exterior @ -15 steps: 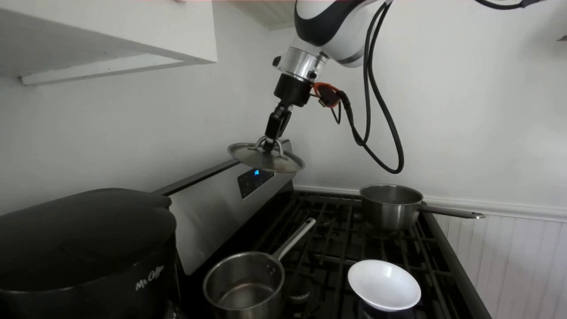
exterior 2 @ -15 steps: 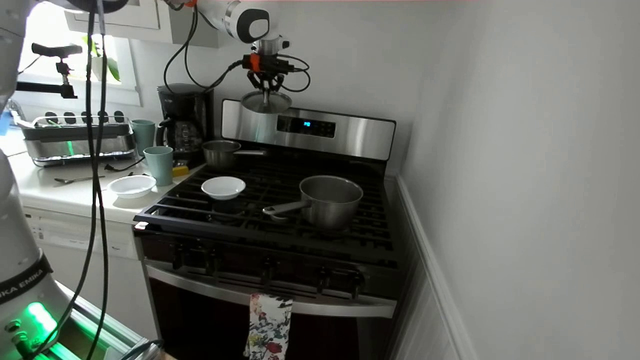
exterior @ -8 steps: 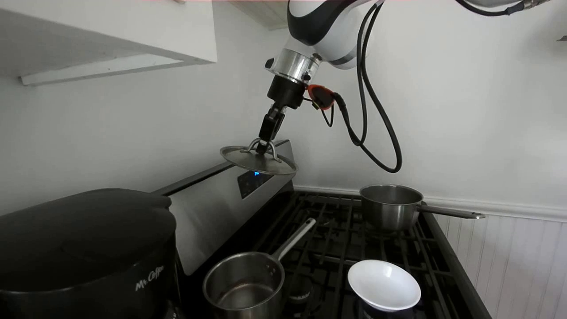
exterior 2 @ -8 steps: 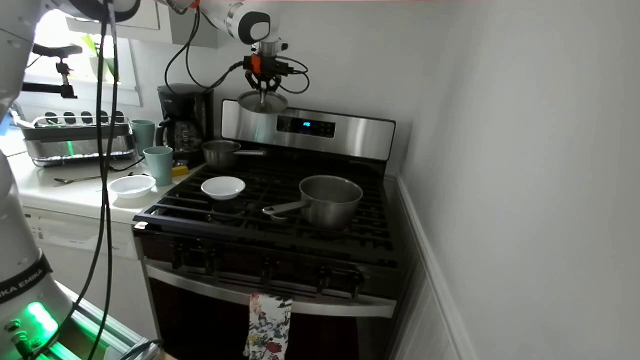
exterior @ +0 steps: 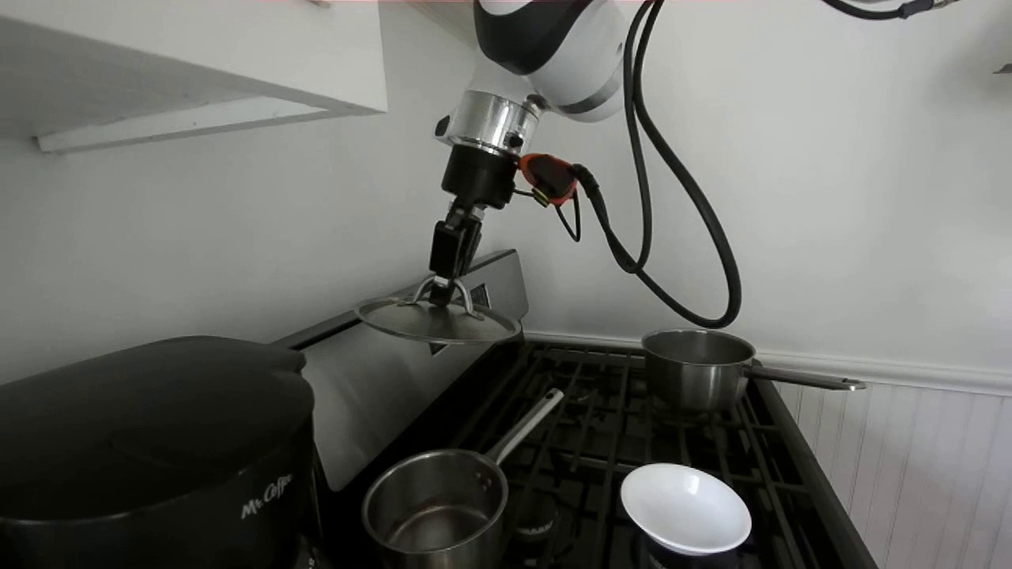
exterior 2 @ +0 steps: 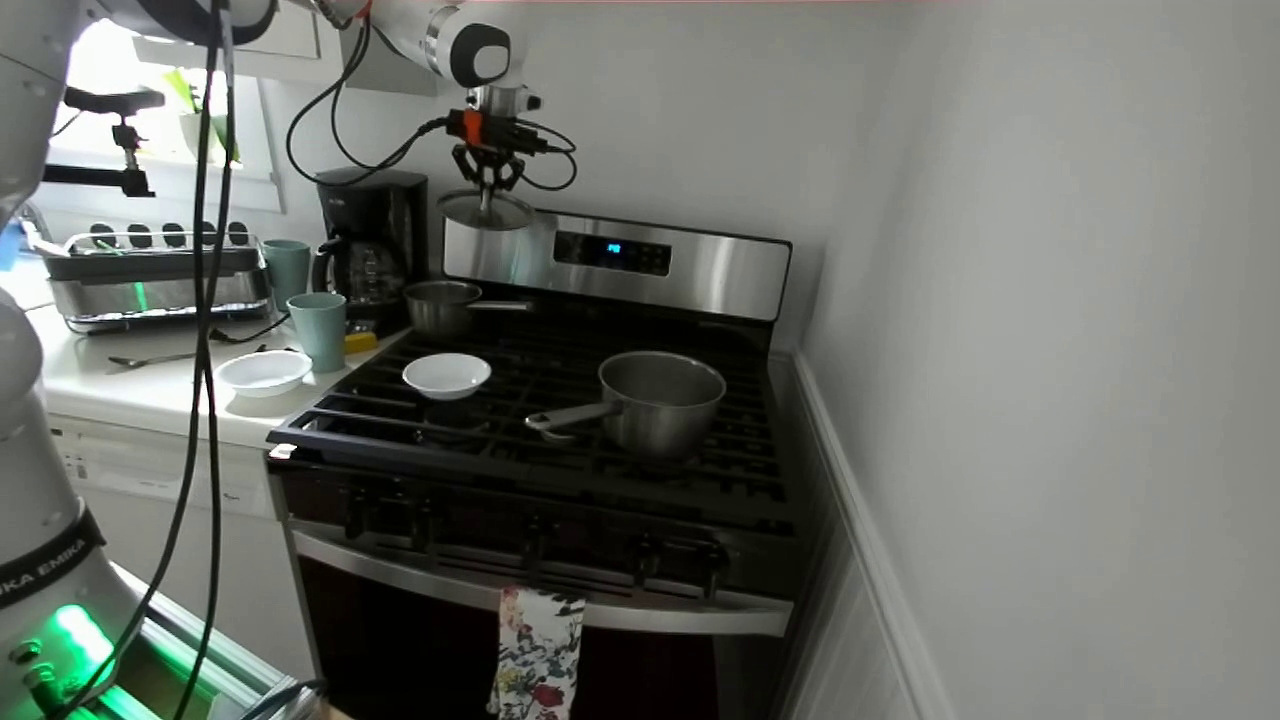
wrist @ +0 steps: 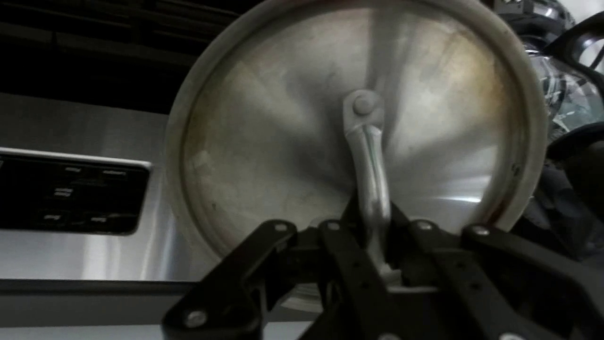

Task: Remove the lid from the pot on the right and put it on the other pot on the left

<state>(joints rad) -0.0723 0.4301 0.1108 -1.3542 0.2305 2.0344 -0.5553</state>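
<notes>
My gripper (exterior: 441, 294) is shut on the loop handle of a round steel lid (exterior: 387, 318) and holds it in the air, almost level. In the wrist view the handle (wrist: 370, 160) stands between the fingers and the lid (wrist: 264, 118) fills the middle. The left pot (exterior 2: 437, 315) stands uncovered on the back left of the stove; it also shows in an exterior view (exterior: 431, 506). The lid hangs above and somewhat behind this pot as seen there. The right pot (exterior 2: 660, 415) stands uncovered at the front right of the stove.
A black coffee maker (exterior 2: 375, 215) stands just left of the left pot. A white bowl (exterior 2: 447, 376) sits on the front left of the stove. The stove's steel back panel (exterior 2: 715, 270) rises behind. A cabinet (exterior: 237, 63) hangs overhead at the left.
My gripper and the lid have moved left in both exterior views, toward the coffee maker and left pot. In an exterior view the lid also sits lower and looks larger. The pots have not moved.
</notes>
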